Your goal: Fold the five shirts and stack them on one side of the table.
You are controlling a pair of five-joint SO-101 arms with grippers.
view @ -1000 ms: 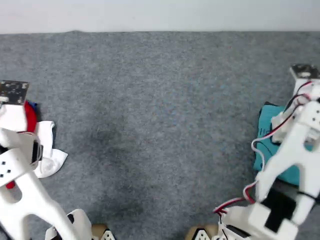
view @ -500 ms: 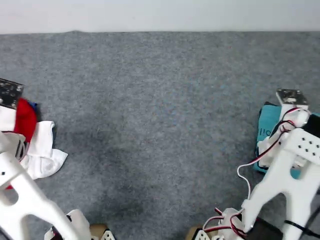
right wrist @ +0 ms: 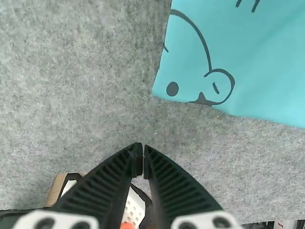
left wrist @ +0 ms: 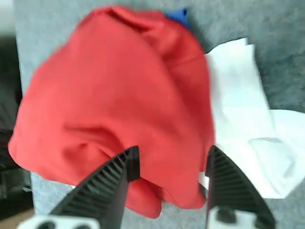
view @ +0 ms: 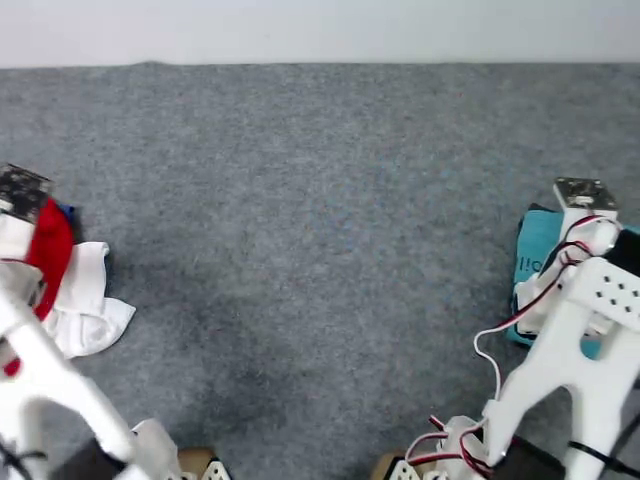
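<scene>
A crumpled red shirt point(left wrist: 119, 105) lies on a heap at the table's left edge, seen as red shirt point(view: 50, 250) from above, with a white shirt point(left wrist: 248, 119) beside it and a scrap of blue shirt point(left wrist: 177, 14) behind. My left gripper point(left wrist: 171, 160) hangs open just above the red shirt. A folded teal shirt point(right wrist: 238, 52) with a dark line drawing lies at the right edge, teal shirt point(view: 530, 255) in the high view. My right gripper point(right wrist: 142, 155) is shut, empty, over bare carpet beside the teal shirt.
Grey carpet point(view: 320, 220) covers the whole table between the two arms. The white shirt point(view: 90, 305) spreads toward the table's middle from the left heap. A pale wall runs along the far edge.
The right arm swung in over the teal shirt's near side and then held. The left arm shifted back toward the left edge, uncovering more of the red shirt.
</scene>
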